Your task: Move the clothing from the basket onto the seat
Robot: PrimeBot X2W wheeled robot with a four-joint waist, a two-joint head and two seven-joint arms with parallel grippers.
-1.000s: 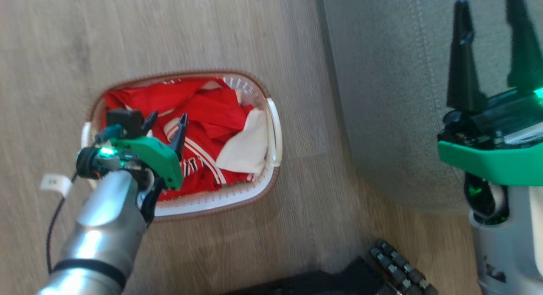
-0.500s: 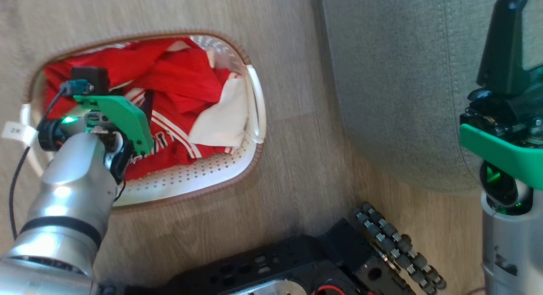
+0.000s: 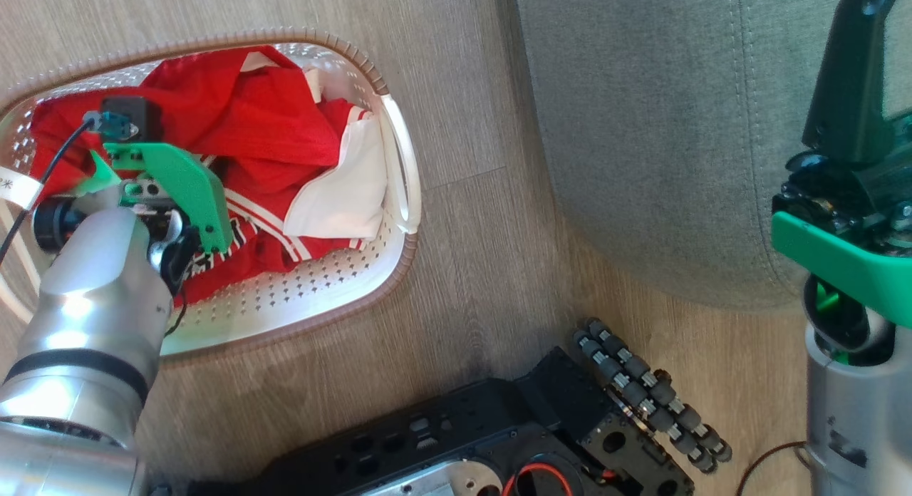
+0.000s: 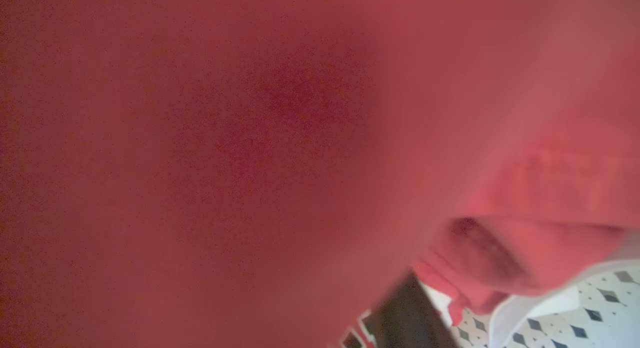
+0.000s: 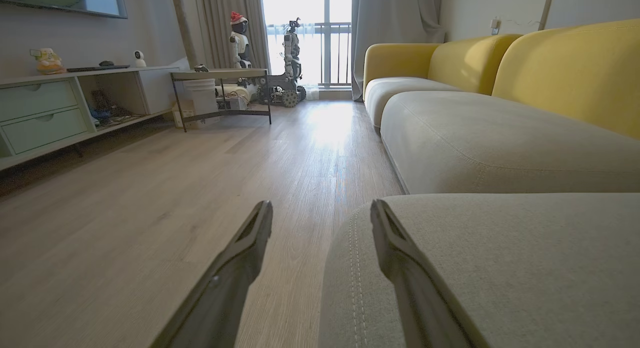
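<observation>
The red clothing (image 3: 242, 118) with white stripes lies bunched in the white perforated basket (image 3: 320, 296) on the floor at the upper left. My left gripper (image 3: 192, 189) is pushed down into the pile, and its fingers are hidden under its green bracket. Blurred red clothing (image 4: 250, 138) presses against the left wrist camera, with a corner of the basket wall (image 4: 575, 328) at the lower right. My right gripper (image 5: 320, 213) stands open and holds nothing, over the edge of the grey-green seat (image 5: 500, 263). The seat (image 3: 641, 125) is right of the basket, with the right gripper (image 3: 855, 68) above it.
My black base with its roller wheel (image 3: 641, 389) sits along the bottom, between basket and seat. Wooden floor (image 3: 463, 218) separates them. Ahead of the right wrist are yellow sofa backs (image 5: 565, 73), a low cabinet (image 5: 50, 113), a side table (image 5: 220, 88) and a robot figure (image 5: 290, 53) by the window.
The head camera has tilted down, bringing my base into view. My left gripper, open above the clothing a second ago, has sunk into the pile and its fingers are hidden. The right gripper stays open.
</observation>
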